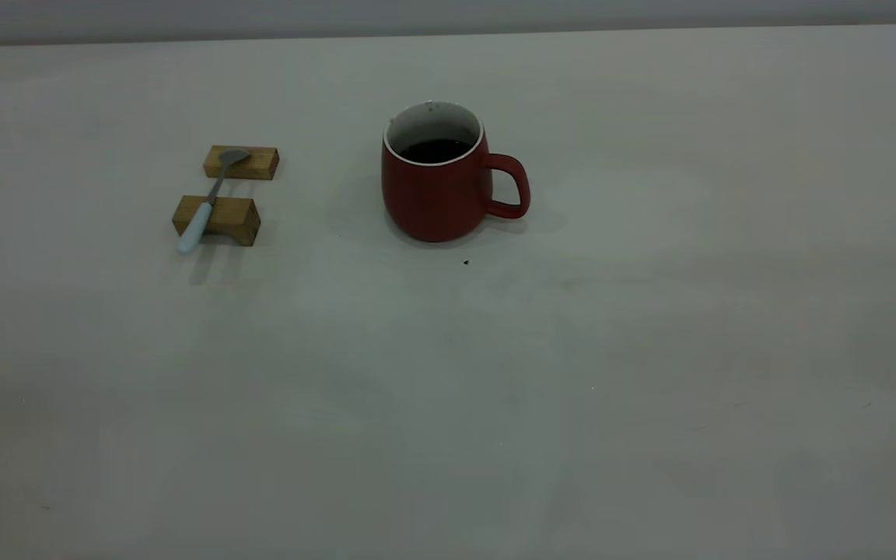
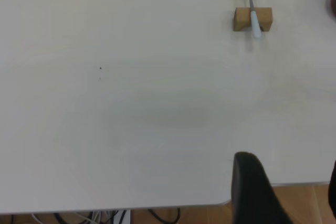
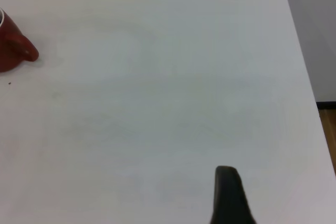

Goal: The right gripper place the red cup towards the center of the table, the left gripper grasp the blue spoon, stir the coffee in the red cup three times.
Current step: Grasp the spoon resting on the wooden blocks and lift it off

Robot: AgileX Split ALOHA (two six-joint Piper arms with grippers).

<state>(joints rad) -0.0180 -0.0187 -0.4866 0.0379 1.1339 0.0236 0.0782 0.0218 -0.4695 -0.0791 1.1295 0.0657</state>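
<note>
The red cup [image 1: 436, 194] stands upright toward the back of the table [image 1: 572, 389], handle to the right, with dark coffee [image 1: 436, 150] inside. To its left the blue spoon [image 1: 211, 194] lies across two wooden blocks, pale handle toward the front. Neither gripper appears in the exterior view. In the left wrist view my left gripper [image 2: 289, 160] hangs open and empty over the table's near edge, far from the spoon [image 2: 253, 11]. My right gripper [image 3: 231, 203] shows only as one dark tip, well away from the cup [image 3: 10, 51].
Two tan wooden blocks [image 1: 241, 162] [image 1: 217, 218] hold the spoon off the surface. A tiny dark speck [image 1: 466, 262] lies just in front of the cup. Wooden floor [image 2: 304, 203] and cables show past the table's edge in the left wrist view.
</note>
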